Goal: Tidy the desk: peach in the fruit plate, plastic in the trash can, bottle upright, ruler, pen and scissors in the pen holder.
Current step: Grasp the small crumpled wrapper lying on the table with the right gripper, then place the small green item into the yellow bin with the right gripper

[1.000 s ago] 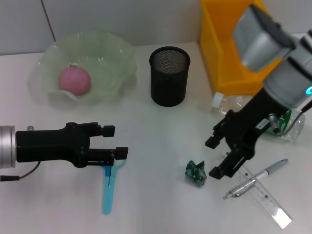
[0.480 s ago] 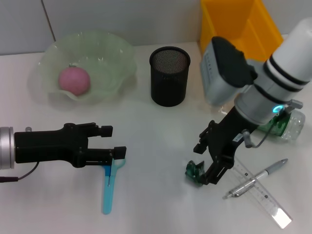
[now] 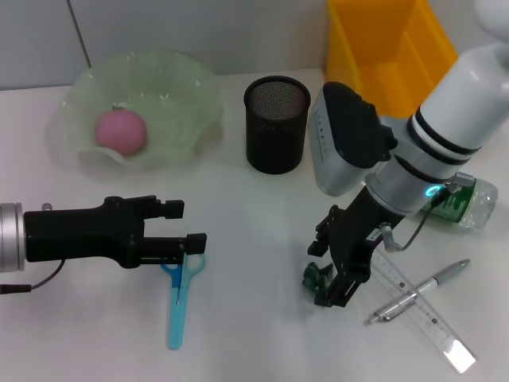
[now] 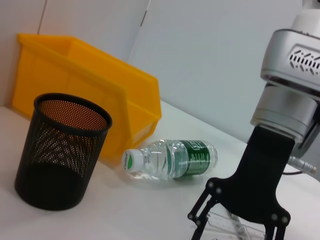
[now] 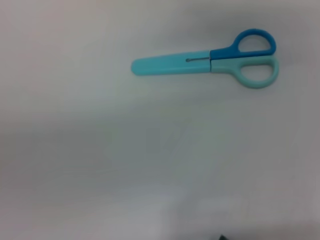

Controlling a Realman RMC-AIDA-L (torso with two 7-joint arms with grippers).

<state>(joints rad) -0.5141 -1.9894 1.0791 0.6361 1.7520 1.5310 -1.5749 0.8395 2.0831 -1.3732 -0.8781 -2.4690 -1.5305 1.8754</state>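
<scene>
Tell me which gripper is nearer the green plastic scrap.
Right. The right gripper is down at the green plastic scrap, fingers straddling it. The left gripper sits far across the desk, open above the scissors handles.

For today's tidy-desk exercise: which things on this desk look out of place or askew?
The bottle lies on its side by the yellow bin. The scissors, pen and ruler lie loose outside the pen holder. Crumpled green plastic sits at the right gripper.

white desk, pale grey wall
</scene>
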